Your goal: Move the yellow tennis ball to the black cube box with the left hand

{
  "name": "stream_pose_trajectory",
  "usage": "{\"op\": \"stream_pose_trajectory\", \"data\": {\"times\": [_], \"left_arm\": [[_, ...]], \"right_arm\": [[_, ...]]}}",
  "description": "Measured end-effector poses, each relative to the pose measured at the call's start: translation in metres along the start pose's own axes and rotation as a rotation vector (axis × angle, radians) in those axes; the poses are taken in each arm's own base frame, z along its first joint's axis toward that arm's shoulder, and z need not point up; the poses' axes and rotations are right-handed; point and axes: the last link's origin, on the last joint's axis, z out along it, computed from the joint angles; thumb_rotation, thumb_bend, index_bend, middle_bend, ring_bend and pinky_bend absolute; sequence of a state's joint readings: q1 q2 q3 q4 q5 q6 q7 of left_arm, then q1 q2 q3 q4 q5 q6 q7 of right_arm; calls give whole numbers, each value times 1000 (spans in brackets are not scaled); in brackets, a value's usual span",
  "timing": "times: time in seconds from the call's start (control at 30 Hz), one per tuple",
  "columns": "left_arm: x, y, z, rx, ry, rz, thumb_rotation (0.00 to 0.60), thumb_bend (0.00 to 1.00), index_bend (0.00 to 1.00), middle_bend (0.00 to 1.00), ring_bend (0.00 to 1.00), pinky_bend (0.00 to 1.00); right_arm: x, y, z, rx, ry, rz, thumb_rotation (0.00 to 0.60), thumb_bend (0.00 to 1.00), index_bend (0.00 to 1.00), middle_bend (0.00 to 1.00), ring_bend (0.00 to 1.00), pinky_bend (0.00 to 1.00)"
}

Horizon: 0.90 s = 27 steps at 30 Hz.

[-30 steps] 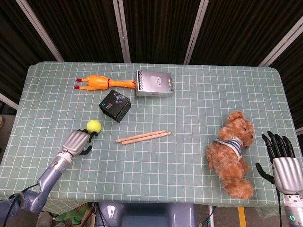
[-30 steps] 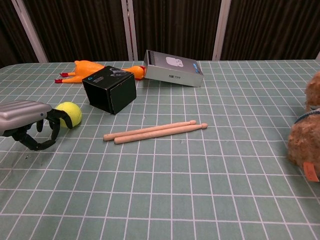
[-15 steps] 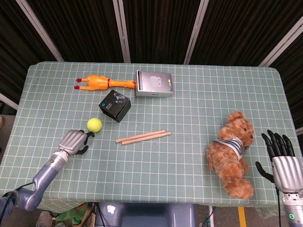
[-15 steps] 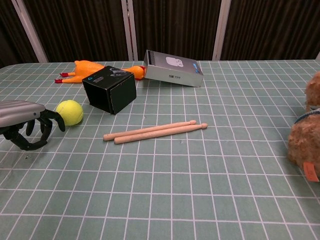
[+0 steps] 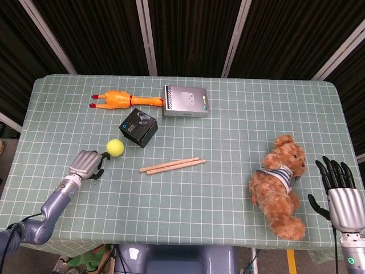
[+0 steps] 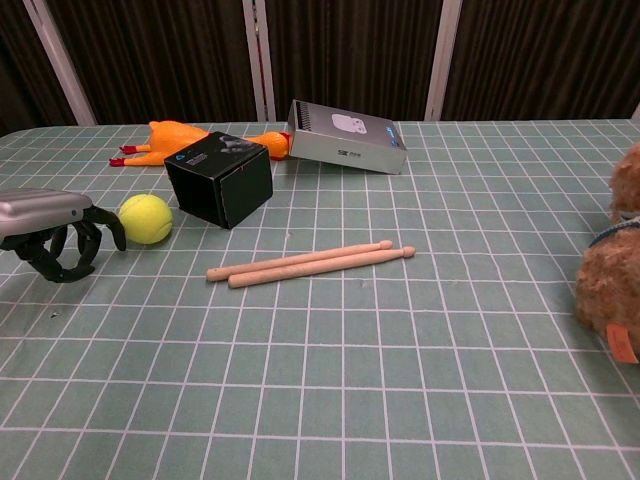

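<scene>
The yellow tennis ball (image 5: pixel 116 148) (image 6: pixel 146 219) lies on the checked cloth, just left of the black cube box (image 5: pixel 138 127) (image 6: pixel 220 178) and close to its near corner. My left hand (image 5: pixel 85 165) (image 6: pixel 50 230) rests low on the table to the ball's left. Its fingers are loosely curled around nothing, and a fingertip touches the ball. My right hand (image 5: pixel 337 191) hangs at the table's near right corner, fingers spread, holding nothing; the chest view does not show it.
Two wooden drumsticks (image 5: pixel 173 165) (image 6: pixel 310 263) lie right of the ball. A rubber chicken (image 5: pixel 122 99) and a grey carton (image 5: pixel 185 101) sit behind the black box. A teddy bear (image 5: pixel 280 185) lies at the right.
The ball has rolled a little toward the black box. My left hand has moved a little forward. The right hand has stayed put.
</scene>
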<state>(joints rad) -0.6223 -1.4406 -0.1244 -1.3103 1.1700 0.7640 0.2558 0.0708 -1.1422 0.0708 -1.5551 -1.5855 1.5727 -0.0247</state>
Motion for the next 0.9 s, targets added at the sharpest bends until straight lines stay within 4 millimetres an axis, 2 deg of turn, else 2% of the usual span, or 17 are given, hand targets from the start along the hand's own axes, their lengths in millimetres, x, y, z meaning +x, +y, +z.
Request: {"op": "stream_pose_trajectory", "data": {"times": [0.3,0.67,0.9], "left_arm": [[6,6,15,8,-6,9,600,416,242,525,358,354],[12,7,36,18,-18,4,600,416,245,529,358,357],[11,7,33,9,-24,5,600,416,266,539,358,384]], "right_arm": [[1,1,2,1,2,2,600,342,0,0,0,11],[1,3,1,-4,3,3,600,342,0,0,0,11],[1,3,-1,-4,3,7,600,342,0,0,0,11]]}}
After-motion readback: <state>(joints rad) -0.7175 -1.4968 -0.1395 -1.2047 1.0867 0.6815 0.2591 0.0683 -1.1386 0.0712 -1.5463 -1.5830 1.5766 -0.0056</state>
